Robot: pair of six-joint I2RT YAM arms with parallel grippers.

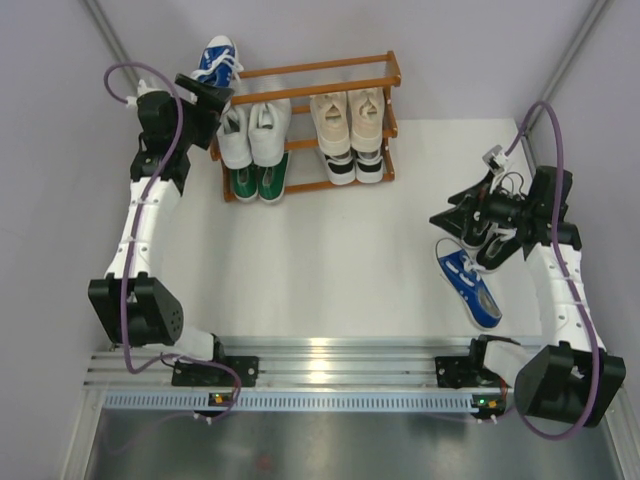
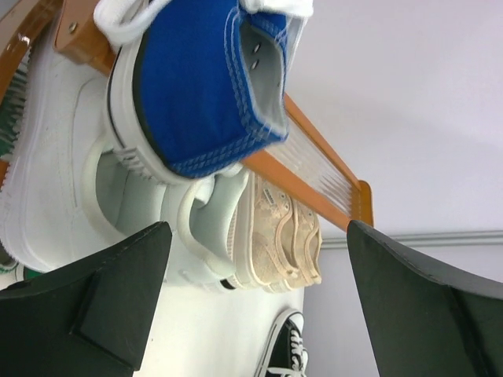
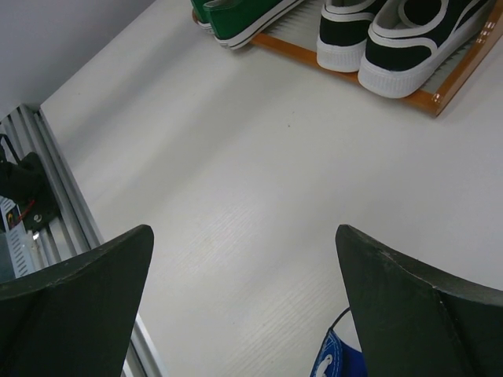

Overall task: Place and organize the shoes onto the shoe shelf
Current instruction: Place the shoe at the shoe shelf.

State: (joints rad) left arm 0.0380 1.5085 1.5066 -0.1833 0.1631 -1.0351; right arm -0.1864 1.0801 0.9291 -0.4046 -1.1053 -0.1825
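Note:
The orange-brown shoe shelf [image 1: 392, 75] stands at the back. It holds a white pair [image 1: 255, 130], a green pair [image 1: 258, 182], a beige pair [image 1: 348, 118] and a black-and-white pair [image 1: 356, 166]. One blue canvas shoe [image 1: 218, 58] sits on the top rails at the left. My left gripper [image 1: 210, 100] is open and empty just below that shoe [image 2: 204, 86]. My right gripper [image 1: 452, 215] is open and empty, hovering over the table beside the second blue shoe [image 1: 468, 285]. The black canvas shoes [image 1: 492, 240] lie partly hidden under the right wrist.
The left wrist view shows the shelf rail [image 2: 314, 177], the white shoes [image 2: 134, 188], the beige shoes [image 2: 283, 243] and a black canvas shoe [image 2: 287, 349]. The right wrist view shows green [image 3: 244, 16] and black-and-white shoes [image 3: 401, 39] and the blue shoe's edge [image 3: 338, 363]. Walls close in on both sides.

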